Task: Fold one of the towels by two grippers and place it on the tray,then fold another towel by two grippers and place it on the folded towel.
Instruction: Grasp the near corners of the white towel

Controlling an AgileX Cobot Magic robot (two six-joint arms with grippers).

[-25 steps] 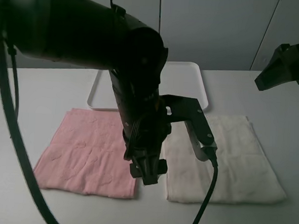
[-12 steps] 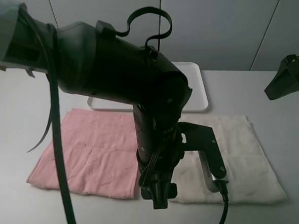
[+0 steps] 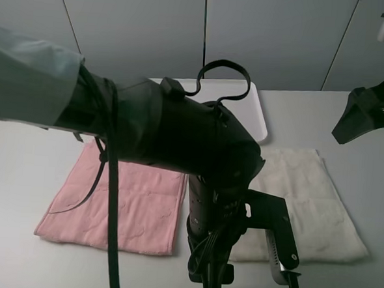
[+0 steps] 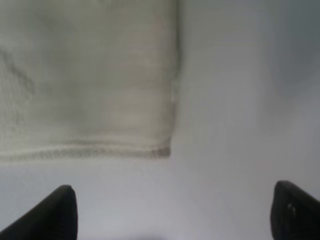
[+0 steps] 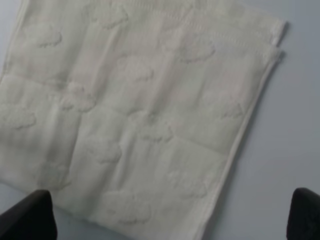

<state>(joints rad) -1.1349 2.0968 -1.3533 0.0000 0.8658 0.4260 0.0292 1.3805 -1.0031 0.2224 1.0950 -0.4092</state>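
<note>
Left gripper (image 4: 177, 215) stands with its jaws fully apart and grips nothing. We note only bare table (image 4: 240, 100) between its fingertips, with a hemmed corner of the cream towel (image 4: 90, 75) just ahead of them. Right gripper (image 5: 165, 215) is likewise spread wide and empty, hanging well above the same towel, whose embossed cloud shapes we see directly below it. Pink towel (image 3: 146, 206) lies flat just beside the left gripper, on the side away from the cream one. Tray (image 3: 256, 109) sits beyond both towels, well apart from either gripper.
</note>
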